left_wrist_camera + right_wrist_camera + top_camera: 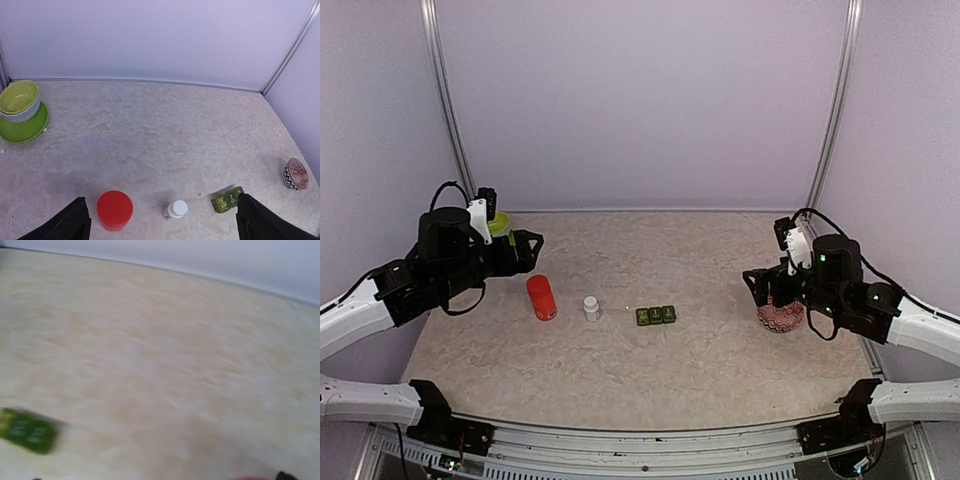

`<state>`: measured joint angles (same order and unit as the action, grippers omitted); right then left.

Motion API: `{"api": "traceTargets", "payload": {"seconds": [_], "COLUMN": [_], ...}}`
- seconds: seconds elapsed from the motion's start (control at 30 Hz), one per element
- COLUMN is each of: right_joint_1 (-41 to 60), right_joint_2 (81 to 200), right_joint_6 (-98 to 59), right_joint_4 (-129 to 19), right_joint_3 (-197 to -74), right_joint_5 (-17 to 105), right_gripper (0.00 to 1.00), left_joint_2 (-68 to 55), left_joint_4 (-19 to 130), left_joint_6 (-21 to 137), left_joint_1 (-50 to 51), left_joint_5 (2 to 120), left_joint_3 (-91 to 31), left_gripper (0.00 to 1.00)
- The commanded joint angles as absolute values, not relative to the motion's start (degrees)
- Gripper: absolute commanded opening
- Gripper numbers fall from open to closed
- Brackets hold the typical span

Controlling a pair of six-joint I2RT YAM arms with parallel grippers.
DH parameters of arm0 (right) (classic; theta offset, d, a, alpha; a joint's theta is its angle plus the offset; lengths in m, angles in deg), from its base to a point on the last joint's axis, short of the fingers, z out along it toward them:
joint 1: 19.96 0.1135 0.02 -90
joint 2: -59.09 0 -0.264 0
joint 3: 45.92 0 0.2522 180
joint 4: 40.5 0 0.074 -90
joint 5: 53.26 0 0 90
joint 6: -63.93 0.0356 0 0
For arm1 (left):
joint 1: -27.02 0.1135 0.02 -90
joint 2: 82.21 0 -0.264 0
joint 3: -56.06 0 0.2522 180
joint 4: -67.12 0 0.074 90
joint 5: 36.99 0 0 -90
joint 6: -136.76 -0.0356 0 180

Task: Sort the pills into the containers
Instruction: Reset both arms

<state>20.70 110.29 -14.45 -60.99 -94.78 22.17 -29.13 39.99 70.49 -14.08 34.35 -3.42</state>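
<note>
The row of three dark green containers (656, 315) sits on the mottled tabletop (700, 260), roughly midway between the two arms, all three lids shut. Just left of the containers stands a small white pill bottle (591, 308), and a tiny pale speck (199, 194) lies between them; I can't make out what it is. Further left of the containers is a red canister (541, 297). Far left and back from them, a lime-green bowl (20, 97) is stacked on a green plate (22, 127). Well to the right of the containers rests a patterned bowl (780, 318).

The left gripper (527, 247) hangs above the table, left of the canister, its jaws spread wide with nothing between them. The right gripper (761, 281) hovers by the patterned bowl. Its wrist view is blurred, but the fingertips sit at opposite corners, wide apart and empty.
</note>
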Motion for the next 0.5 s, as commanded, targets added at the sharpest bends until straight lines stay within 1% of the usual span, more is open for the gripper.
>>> {"api": "traceTargets", "payload": {"seconds": [0.0,0.17,0.27,0.33,0.47], "right_joint_1": [13.9,6.57,4.83,4.82,4.83], "right_joint_2": [107.2,102.39,101.49,100.85,96.9], "right_joint_6": [-16.09,-16.28,-15.85,-15.87,-15.88], "right_joint_4": [-61.73,-63.64,-65.25,-66.38,-68.0], "right_joint_3": [-93.27,-93.23,-94.24,-94.97,-95.44], "right_joint_5": [27.14,29.63,27.81,26.98,25.93], "right_gripper": [1.0,1.0,1.0,1.0,1.0], "left_joint_2": [-30.66,-30.51,-30.45,-32.09,-38.52], "left_joint_4": [40.98,41.81,42.73,44.28,48.9], "left_joint_6": [70.21,70.23,70.16,69.38,67.42], "left_joint_1": [-7.81,2.4,8.07,9.37,9.36], "left_joint_5": [35.75,43.54,49.01,50.92,50.83], "left_joint_3": [-2.19,-1.46,-0.09,1.49,6.45], "left_gripper": [0.99,0.99,0.99,0.99,0.99]}}
